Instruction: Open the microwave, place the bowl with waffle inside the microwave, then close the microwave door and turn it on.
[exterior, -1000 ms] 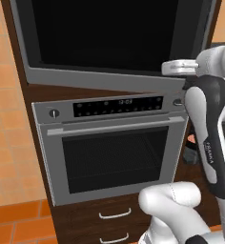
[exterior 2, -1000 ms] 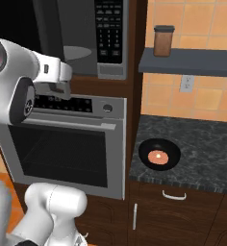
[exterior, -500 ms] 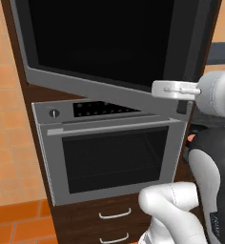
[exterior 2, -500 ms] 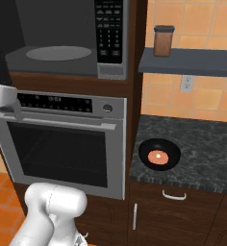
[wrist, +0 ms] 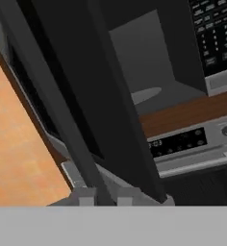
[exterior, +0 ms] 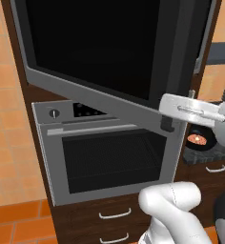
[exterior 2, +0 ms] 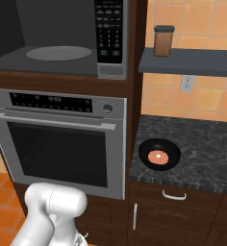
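The microwave [exterior 2: 19, 57] stands open, showing its dark inside, its glass turntable [exterior 2: 58, 52] and its keypad panel [exterior 2: 110, 29]. The microwave door [exterior: 100, 47] is swung far out, and its black glass also fills much of the hand view [wrist: 86, 96]. My gripper [exterior: 167, 125] hangs at the door's lower free corner. Seen from the hand, my gripper [wrist: 106, 197] has its tips close together at the door's bottom edge; whether they pinch it is unclear. The bowl with waffle [exterior 2: 158, 154] sits on the dark counter to the right, also seen past the door [exterior: 199, 139].
A steel oven [exterior 2: 62, 149] with a bar handle sits under the microwave, with drawers below it [exterior: 114, 214]. A brown jar [exterior 2: 163, 41] stands on the grey shelf [exterior 2: 192, 60] above the stone counter [exterior 2: 202, 139]. The open door juts out over the oven front.
The microwave door has swung further open to the left. My hand followed its lower corner and left the right base view. The fingers have drawn closer together.
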